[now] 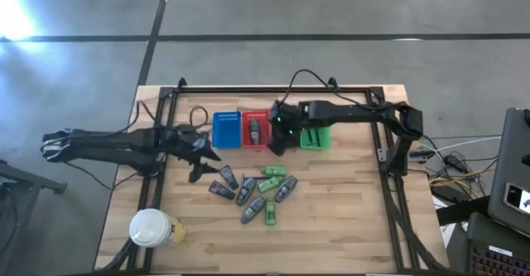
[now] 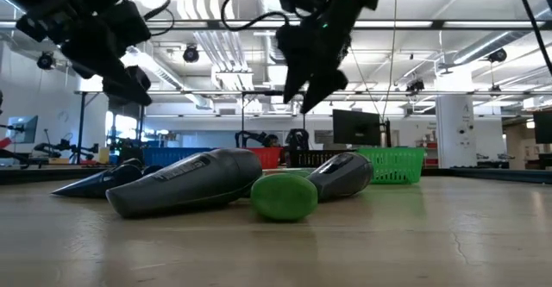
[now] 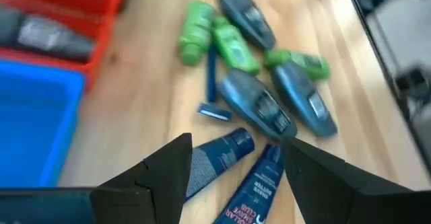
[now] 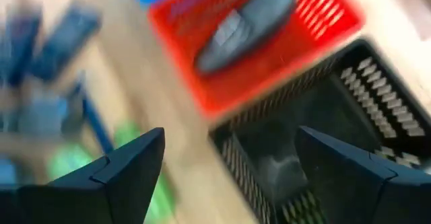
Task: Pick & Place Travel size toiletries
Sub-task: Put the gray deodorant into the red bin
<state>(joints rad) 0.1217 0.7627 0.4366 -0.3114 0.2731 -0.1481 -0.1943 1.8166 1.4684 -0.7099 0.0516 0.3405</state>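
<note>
Left hand (image 1: 201, 162) raised above the desk (image 1: 348, 218), beside the blue basket (image 1: 225, 130) and short of the pile; fingers (image 3: 158, 177) spread apart, nothing held; seen past them in the left wrist view, two dark blue tubes (image 3: 222, 153) directly ahead, a thin razor (image 3: 212, 89) beyond.

Right hand (image 1: 276, 143) poised over the basket row, near the black basket (image 4: 316, 150) between the red basket (image 1: 255, 129) and the green basket (image 1: 315, 137); fingers (image 4: 131, 167) set wide apart, empty; black basket interior visible between them, whether anything lies in it not discernible.

Toiletries (image 1: 252, 191) mostly lying loose on bare wood in a cluster forward of the baskets: grey tubes (image 3: 259, 103), green tubes (image 3: 232, 46), dark tubes, several touching or overlapping; one grey tube (image 1: 255, 128) resting in the red basket, lying lengthwise.

Low view: grey tube (image 2: 185, 184) in the foreground, green tube (image 2: 285, 196) end-on just beside it, both flat on the desk; both hands hanging clear above them.

White-lidded cup (image 1: 151, 228) standing at the desk's near left corner, well apart from the pile.
</note>
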